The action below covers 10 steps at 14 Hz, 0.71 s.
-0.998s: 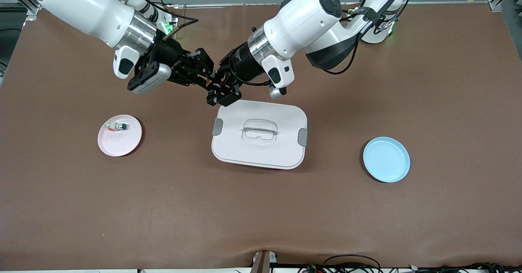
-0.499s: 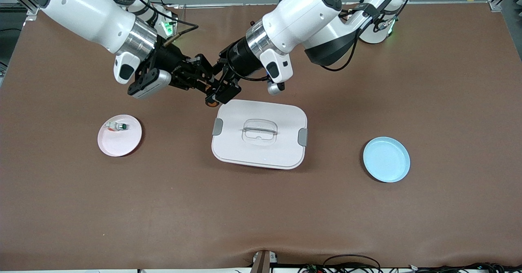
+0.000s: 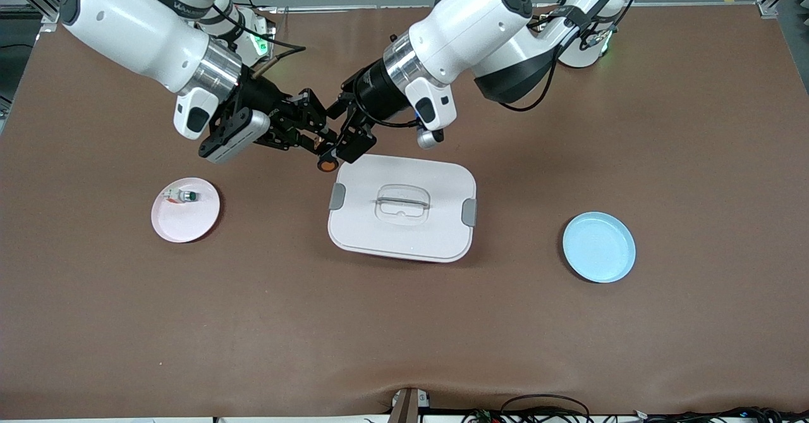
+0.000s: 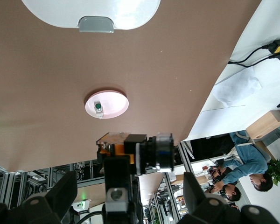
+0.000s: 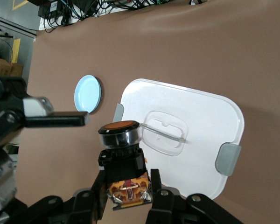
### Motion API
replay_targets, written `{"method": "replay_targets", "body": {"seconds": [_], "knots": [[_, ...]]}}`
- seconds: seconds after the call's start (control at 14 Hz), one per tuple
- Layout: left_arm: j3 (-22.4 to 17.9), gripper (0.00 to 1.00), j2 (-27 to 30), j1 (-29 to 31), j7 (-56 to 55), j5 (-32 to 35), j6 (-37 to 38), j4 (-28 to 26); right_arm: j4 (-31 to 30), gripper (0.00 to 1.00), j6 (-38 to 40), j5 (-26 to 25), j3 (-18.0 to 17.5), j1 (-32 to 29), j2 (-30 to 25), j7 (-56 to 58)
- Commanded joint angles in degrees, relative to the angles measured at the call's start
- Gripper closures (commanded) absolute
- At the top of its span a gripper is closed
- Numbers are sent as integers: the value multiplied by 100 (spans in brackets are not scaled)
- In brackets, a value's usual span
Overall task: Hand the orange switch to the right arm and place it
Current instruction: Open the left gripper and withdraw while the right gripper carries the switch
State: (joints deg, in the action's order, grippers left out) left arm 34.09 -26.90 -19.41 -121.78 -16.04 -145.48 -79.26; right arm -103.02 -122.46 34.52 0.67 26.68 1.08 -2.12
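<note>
The handover is at its closing stage. The orange switch [image 3: 327, 165] is held in the air by the right gripper [image 3: 318, 147], over the brown counter [image 3: 404, 322] just off the corner of the white lidded box [image 3: 402, 208], at about ten o'clock from the box's handle. In the right wrist view the switch [image 5: 122, 158] is seen clamped at its black-and-orange body, with the round orange cap pointing away from the fingers [image 5: 95, 196]. The grip appears firm and square.

The left gripper [image 3: 344, 137] stands right beside the switch with its fingers spread wide, gripping nothing. In the left wrist view both open fingers [image 4: 60, 193] are seen flanking the switch [image 4: 130, 150] without touching it, so the release is judged complete.

For the step in hand, the left arm is best drawn straight back along its own line of approach, so that no finger brushes the cap and twists the switch in the right grip. The right arm is best kept unmoved until the left fingers are clear.

A pink plate [image 3: 199, 217] lies at nine o'clock from the box and carries a white switch with a green cap [image 3: 182, 195]; a blue plate [image 3: 599, 247], bare, lies at three o'clock. The destination cannot be told from the task wording. If the pink plate is intended, the switch should be set down well apart from the green-capped one.
</note>
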Motion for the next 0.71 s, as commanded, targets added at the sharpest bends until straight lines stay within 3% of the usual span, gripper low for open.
{"method": "replay_targets", "body": {"seconds": [0.0,0.36,0.64], "knots": [[1,0,88,131,-83,267,-69,-221,10,100,265,-331,-14,-154,33,518],[10,0,290,543,215,409,-69,-800,10,100,907,-1131,-6,-558,33,1475],[10,0,474,912,645,409,-60,-1467,-139,100,1224,-1281,3,-1068,-2,2934]]}}
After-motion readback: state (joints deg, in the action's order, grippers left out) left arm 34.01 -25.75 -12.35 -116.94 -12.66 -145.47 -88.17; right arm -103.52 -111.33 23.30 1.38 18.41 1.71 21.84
